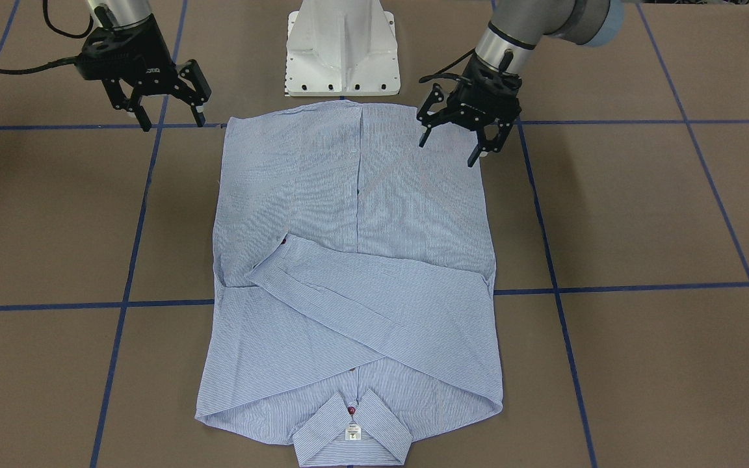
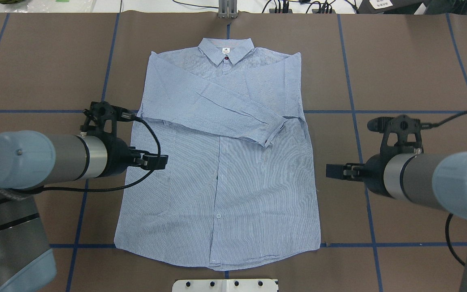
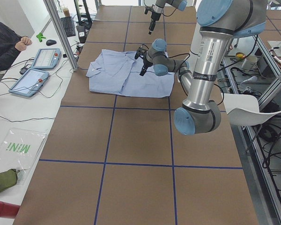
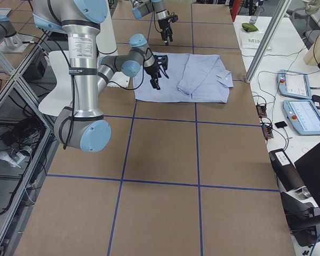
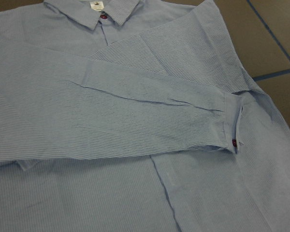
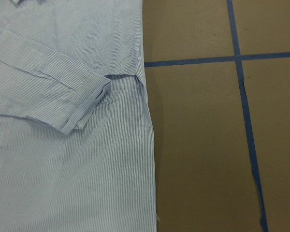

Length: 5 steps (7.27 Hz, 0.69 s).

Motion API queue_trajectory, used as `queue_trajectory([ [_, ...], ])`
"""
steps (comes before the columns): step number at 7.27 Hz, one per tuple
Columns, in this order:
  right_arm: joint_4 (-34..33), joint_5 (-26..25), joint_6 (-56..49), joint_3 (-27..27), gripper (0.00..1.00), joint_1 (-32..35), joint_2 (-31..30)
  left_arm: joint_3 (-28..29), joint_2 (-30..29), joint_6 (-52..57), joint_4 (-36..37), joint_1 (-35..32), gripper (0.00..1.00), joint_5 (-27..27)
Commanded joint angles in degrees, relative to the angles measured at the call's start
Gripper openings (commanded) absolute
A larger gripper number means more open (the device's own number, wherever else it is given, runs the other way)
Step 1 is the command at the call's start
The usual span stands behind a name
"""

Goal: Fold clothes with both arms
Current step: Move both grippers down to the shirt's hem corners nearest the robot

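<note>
The light blue striped shirt (image 2: 221,162) lies flat and face up on the brown table, collar (image 2: 226,50) away from the robot, hem near the base. Both sleeves are folded across the chest, and the top cuff (image 5: 229,123) shows a dark red button. My left gripper (image 1: 449,151) is open and empty, hovering over the shirt's side edge a little below its middle; it also shows in the overhead view (image 2: 154,160). My right gripper (image 1: 173,123) is open and empty, above bare table just beside the other side edge (image 2: 335,171). No fingers show in either wrist view.
The white pedestal base (image 1: 342,49) stands right behind the hem. Blue tape lines (image 6: 244,111) grid the brown table. A side table with tablets (image 3: 35,77) and a person (image 3: 4,40) lie beyond the collar end.
</note>
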Motion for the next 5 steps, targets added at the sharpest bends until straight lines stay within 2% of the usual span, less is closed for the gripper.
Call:
queue_trajectory([
  [1, 0.00, -10.79, 8.28, 1.12, 1.00, -10.44, -2.72, -2.32, 9.84, -8.71, -4.41, 8.33, 1.00, 8.31],
  [3, 0.00, -11.33, 8.29, 0.94, 1.00, -10.98, -2.63, -2.24, 13.91, -17.15, -4.43, 15.21, 1.00, 10.04],
  [5, 0.00, -12.30, 8.29, 0.85, 1.00, -11.51, -2.46, -1.62, 13.93, -21.38, -1.72, 18.31, 0.99, 10.83],
])
